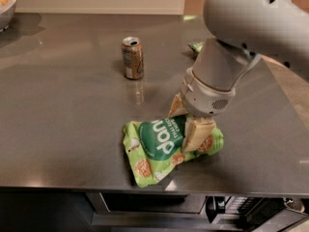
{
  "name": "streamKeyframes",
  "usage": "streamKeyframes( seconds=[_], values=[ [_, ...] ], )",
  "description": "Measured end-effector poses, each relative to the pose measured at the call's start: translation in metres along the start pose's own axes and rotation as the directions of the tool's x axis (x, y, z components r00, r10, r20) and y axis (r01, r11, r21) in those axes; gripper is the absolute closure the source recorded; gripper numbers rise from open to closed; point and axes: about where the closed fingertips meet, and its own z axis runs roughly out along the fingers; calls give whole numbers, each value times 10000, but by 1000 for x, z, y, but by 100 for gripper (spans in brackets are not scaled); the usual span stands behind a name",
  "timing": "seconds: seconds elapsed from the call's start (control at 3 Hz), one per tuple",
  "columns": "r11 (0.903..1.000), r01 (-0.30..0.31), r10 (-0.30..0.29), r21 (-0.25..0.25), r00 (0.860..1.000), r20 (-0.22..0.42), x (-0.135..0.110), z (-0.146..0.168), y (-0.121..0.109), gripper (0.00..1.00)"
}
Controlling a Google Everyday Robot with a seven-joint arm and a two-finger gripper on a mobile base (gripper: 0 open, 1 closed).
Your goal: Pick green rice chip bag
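The green rice chip bag [157,146] lies crinkled on the steel counter [63,110] near its front edge, its dark-green "dang" circle facing up. My gripper [186,121] comes down on the bag's right half. One cream finger [195,134] presses on the bag's front face, the other [176,106] sits behind its far edge. The fingers stand close together with the bag's upper right part pinched between them. The bag still rests on the counter.
A brown drink can [132,58] stands upright behind and left of the bag. A smaller green bag [195,46] peeks out behind my arm. A white bowl [6,1] sits at the far left corner. The counter's front edge runs just below the bag.
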Motion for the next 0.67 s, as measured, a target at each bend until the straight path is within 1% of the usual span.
streamKeyframes(
  seconds=[0.33,0.67],
  values=[
    [9999,169,-170,25,9986,493,-2,-26,-1,88],
    [9959,902,-901,18,9929,782,-4,-55,-5,100]
  ],
)
